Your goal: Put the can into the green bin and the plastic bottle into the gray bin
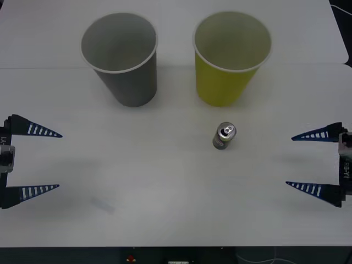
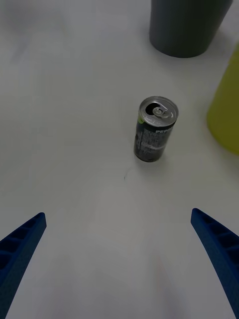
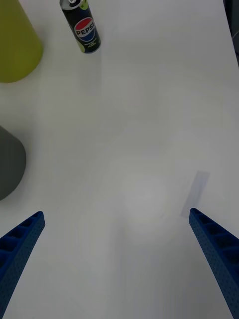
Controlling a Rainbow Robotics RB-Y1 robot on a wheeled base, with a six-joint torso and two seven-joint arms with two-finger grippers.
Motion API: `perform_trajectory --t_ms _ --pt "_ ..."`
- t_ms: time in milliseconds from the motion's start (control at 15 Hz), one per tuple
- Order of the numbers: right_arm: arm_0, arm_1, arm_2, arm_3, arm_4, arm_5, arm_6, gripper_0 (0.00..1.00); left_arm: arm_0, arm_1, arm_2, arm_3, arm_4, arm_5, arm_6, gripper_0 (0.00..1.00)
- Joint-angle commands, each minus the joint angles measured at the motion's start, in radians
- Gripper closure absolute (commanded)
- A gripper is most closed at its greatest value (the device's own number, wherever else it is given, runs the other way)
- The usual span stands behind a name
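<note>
I see my left gripper (image 1: 59, 160) and right gripper (image 1: 289, 159) spread wide, raised at the tabletop's (image 1: 165, 209) edges. Between them the can (image 1: 224, 136) stands upright, just before the green bin (image 1: 231, 58); the gray bin (image 1: 122, 58) stands beside it.

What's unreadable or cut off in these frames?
- Can, front view: label unreadable from above, too small.
- Can's small print, right wrist view: blurred.
- Gray bin and green bin, left wrist view: rims cut off by frame edges.
- Bin bottoms, front view: the gray bin's inside is shadowed.
- Plastic bottle: unlocatable.
</note>
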Motion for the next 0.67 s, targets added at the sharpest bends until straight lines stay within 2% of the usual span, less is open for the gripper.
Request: perform_trajectory --t_ms 67,400,667 --pt "-0.044 0.059 0.039 0.055 -0.010 0.007 0.035 0.00 0.000 0.000 0.000 0.000 0.000 0.000 0.000 0.00" --pt "-0.109 0.129 0.083 0.145 -0.011 0.010 0.114 0.00 0.000 0.000 0.000 0.000 0.000 0.000 0.000 0.00" --pt "-0.214 0.169 0.212 0.329 -0.157 0.013 0.291 0.00 0.000 0.000 0.000 0.000 0.000 0.000 0.000 0.00"
